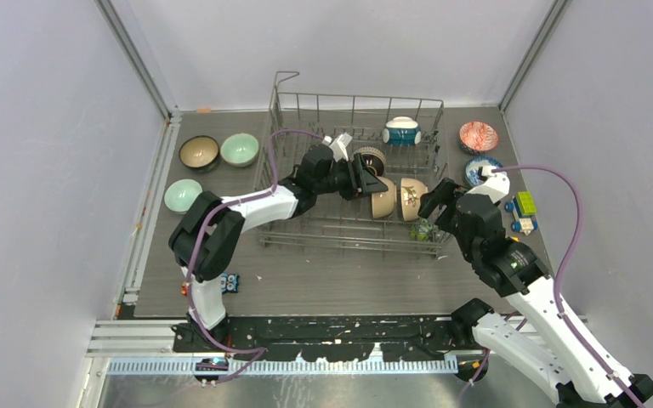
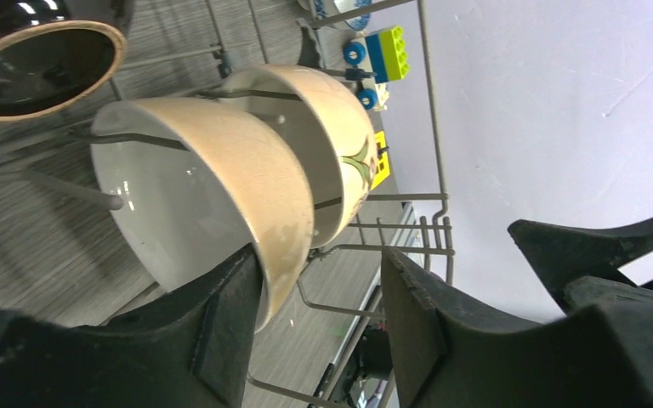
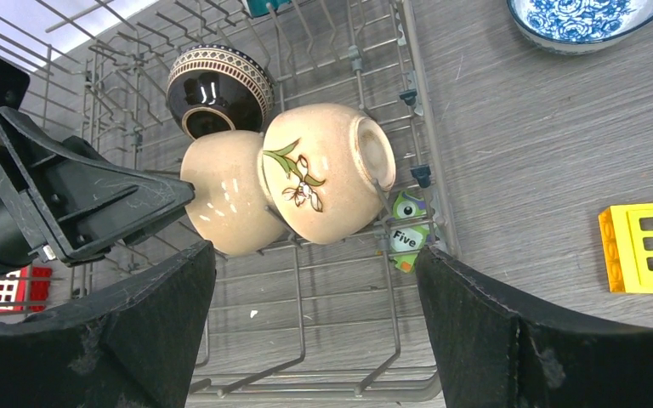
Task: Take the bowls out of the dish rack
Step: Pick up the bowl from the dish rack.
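Above grey tabletop, left arm spans dish rack, left gripper parted astride plain cream bowl

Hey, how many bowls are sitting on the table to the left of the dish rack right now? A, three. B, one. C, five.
A: a dark brown bowl, a pale green bowl beside it and a second pale green bowl nearer the arms sit on the table left of the dish rack.
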Tool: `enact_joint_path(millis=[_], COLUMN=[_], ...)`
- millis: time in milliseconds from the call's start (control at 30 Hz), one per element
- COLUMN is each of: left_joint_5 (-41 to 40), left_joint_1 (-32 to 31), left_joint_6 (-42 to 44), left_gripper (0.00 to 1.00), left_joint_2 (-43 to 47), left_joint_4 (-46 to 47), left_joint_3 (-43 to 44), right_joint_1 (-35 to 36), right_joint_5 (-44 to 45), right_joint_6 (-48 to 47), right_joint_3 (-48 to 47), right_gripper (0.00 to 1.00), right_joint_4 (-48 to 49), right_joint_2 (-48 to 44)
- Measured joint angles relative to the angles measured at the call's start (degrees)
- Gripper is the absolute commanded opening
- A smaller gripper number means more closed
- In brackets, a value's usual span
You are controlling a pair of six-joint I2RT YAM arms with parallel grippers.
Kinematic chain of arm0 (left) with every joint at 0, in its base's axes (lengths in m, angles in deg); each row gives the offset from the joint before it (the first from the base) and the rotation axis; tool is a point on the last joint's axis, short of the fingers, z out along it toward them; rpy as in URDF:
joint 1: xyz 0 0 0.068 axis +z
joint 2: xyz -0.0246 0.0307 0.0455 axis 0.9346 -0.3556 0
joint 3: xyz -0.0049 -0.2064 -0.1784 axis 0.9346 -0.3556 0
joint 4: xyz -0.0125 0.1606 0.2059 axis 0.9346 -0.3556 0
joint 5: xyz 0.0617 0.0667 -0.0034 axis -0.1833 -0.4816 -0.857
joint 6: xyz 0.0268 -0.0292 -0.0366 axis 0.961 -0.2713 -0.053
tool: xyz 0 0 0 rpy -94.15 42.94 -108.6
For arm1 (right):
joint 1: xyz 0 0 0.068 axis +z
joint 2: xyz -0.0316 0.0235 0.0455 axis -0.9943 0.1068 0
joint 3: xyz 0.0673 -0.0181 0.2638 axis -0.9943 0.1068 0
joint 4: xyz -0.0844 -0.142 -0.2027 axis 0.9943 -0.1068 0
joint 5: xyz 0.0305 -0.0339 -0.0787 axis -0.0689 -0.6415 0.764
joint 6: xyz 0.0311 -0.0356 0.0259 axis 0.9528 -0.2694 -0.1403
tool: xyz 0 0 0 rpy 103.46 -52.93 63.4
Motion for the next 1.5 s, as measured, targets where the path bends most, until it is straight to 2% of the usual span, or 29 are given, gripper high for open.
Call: enact_joint_path(millis=[633, 900, 1200, 1500], left_joint_5=[1.8, 1.8, 2.1, 2.3], left_joint_1=[-0.1, 0.0, 0.1, 0.7], left_joint_6=[-1.4, -0.1, 0.6, 0.5], left_gripper=[0.35, 0.21, 0.01, 0.0], left_joint_2=[-1.6, -1.6, -1.6, -1.6], left_joint_4=[1.5, 0.2, -0.3, -0.2], left_joint_3=[0.7, 0.8, 0.8, 0.7], right_joint_1=[0.0, 0.0, 0.0, 0.0], right_joint_5=[-1.7, -2.9, -3.9, -3.9], right_joint_6=[-0.3, -0.2, -0.2, -0.2], right_joint_3=[0.4, 0.4, 0.4, 1.1], right_gripper=[0.91, 0.91, 0.91, 0.91], right_joint_4=[1.9, 2.9, 3.9, 3.9], right_joint_2=[1.4, 1.9, 3.1, 1.5])
